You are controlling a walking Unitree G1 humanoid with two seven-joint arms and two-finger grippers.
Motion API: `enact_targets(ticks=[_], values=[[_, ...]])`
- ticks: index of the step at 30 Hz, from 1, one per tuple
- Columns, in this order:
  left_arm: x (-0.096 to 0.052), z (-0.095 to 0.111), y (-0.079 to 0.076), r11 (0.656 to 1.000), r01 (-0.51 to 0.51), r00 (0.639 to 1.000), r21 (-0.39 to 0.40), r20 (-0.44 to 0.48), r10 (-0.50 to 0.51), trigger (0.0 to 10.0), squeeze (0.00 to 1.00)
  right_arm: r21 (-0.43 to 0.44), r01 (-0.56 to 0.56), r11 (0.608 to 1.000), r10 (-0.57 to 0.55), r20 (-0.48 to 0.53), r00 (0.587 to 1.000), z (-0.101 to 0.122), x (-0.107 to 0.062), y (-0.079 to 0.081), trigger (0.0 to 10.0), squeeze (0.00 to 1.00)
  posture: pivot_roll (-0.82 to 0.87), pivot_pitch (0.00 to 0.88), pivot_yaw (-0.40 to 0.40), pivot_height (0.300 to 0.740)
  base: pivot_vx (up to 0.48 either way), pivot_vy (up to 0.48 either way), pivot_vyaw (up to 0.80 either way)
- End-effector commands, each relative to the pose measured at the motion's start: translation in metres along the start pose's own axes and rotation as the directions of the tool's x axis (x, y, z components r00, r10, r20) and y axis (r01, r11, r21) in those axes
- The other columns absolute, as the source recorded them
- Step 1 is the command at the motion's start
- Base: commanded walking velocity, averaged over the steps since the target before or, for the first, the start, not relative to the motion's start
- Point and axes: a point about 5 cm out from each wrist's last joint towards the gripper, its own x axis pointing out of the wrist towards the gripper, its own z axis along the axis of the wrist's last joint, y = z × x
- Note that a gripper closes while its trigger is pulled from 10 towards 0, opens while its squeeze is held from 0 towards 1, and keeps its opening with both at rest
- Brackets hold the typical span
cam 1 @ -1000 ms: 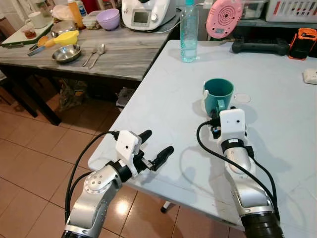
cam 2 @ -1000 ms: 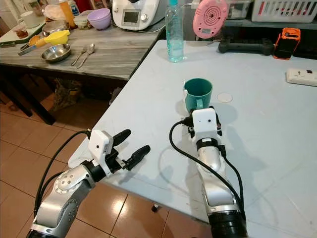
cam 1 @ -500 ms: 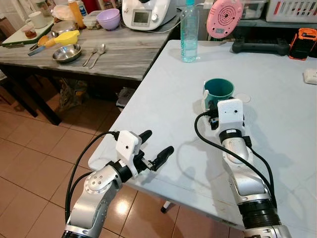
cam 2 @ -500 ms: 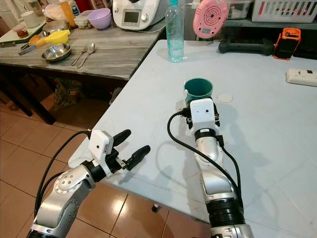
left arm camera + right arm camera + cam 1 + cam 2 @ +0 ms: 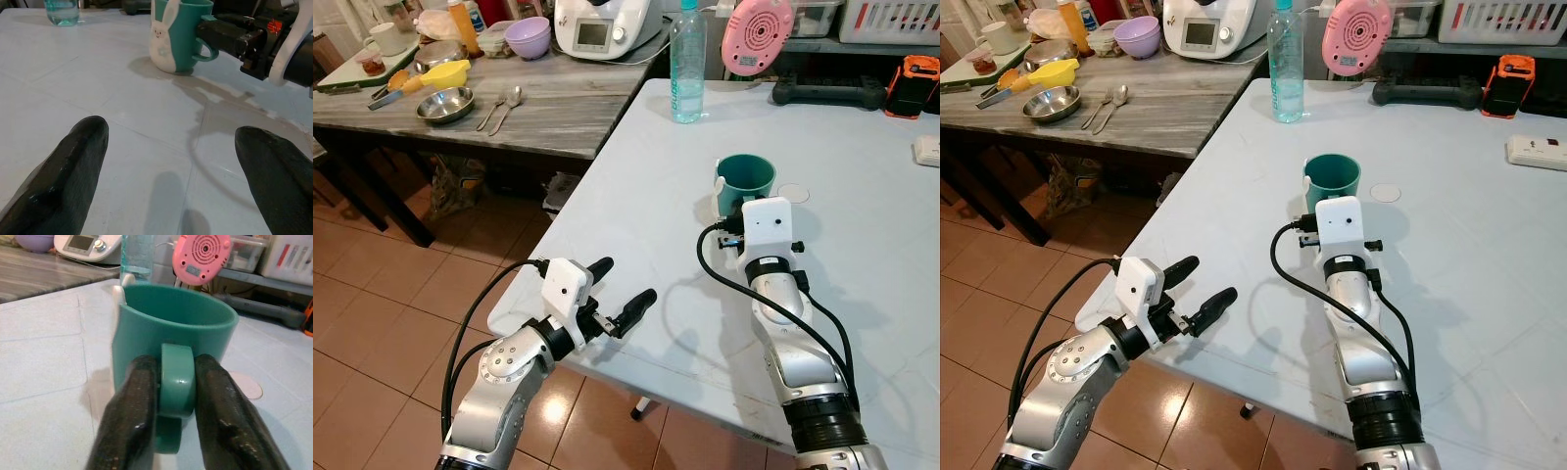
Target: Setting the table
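A teal cup [image 5: 745, 181] with a white rabbit on its side [image 5: 164, 36] stands upright on the white table [image 5: 636, 206]. My right gripper [image 5: 176, 377] is shut on the cup's handle, with one black finger [image 5: 132, 401] on each side of it. From the head, the white wrist housing [image 5: 766, 223] sits just in front of the cup and hides the fingers. My left gripper [image 5: 626, 281] hangs open over the table's near left edge, with nothing between its fingers and well short of the cup.
A water bottle [image 5: 686, 64] stands at the table's far edge and a white round disc [image 5: 792, 193] lies right of the cup. To the left, a wooden side table holds a steel bowl [image 5: 444, 104], spoons [image 5: 504, 103] and a purple bowl [image 5: 529, 37].
My right wrist has moved forward, closer to the cup. The cup stands where it was and the left arm has not moved.
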Motion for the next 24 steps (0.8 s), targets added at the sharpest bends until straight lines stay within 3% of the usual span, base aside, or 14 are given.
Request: enact_targets(ticks=[1,18,23,24], values=[[-0.004,-0.004,0.003,1.000,-0.017,0.999,0.011,-0.034,0.018,10.0,0.00,0.014,-0.015,1.000,0.015,-0.026,1.000,-0.006,-0.004,0.005,0.0,0.00,-0.13,0.104,0.136,0.740,0.000,0.000,0.00],[-0.003,-0.001,0.006,1.000,-0.022,1.000,0.010,-0.018,0.022,10.0,0.00,0.030,0.012,0.999,-0.012,-0.025,1.000,-0.004,-0.006,-0.007,0.0,0.00,-0.14,0.100,0.129,0.740,0.000,0.000,0.00],[-0.002,-0.004,0.017,0.992,-0.118,0.992,0.032,-0.038,0.120,10.0,0.00,0.057,0.011,0.998,-0.010,-0.021,1.000,-0.001,-0.010,-0.007,0.0,0.00,-0.14,0.093,0.123,0.740,0.000,0.000,0.00],[-0.002,-0.005,0.024,0.981,-0.186,0.981,0.048,-0.041,0.188,10.0,0.00,0.069,0.013,0.998,-0.013,-0.005,1.000,0.002,-0.012,-0.008,0.0,0.00,-0.14,0.093,0.123,0.740,0.000,0.000,0.00]])
